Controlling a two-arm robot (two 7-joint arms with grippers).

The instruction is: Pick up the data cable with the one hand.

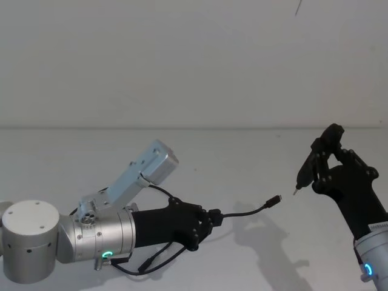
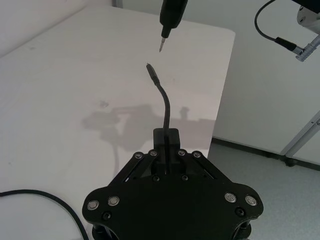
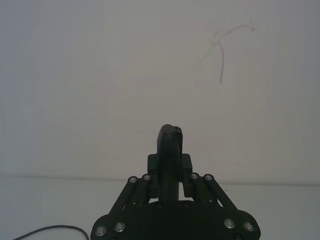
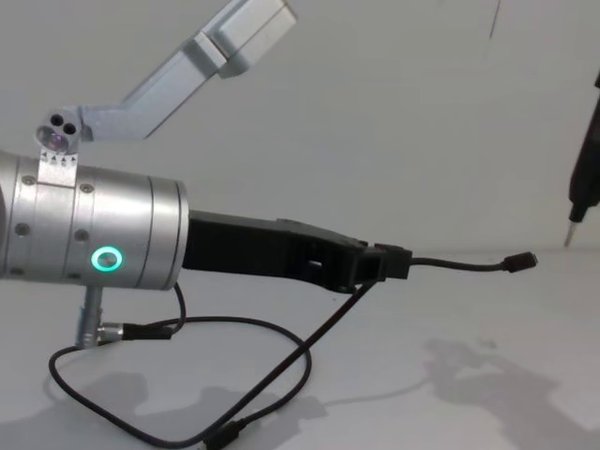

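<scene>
Data cable (image 1: 248, 212) pinched in my left gripper (image 1: 215, 217), above the tabletop (image 1: 182, 145).
Head view: its plug juts beyond that gripper toward the pin-tipped tool (image 1: 306, 170) clamped in my right gripper (image 1: 321, 165). Left wrist view: the cable sits centred between closed fingers. Chest view: its tail hangs below the gripper, so I'd lift slowly and grip firmly.

- My left gripper (image 1: 213, 219) reaches out level, fingers pinched tight together.
- My right gripper (image 1: 324, 160), beyond my left fingertips, points upward, fingers clamped.
</scene>
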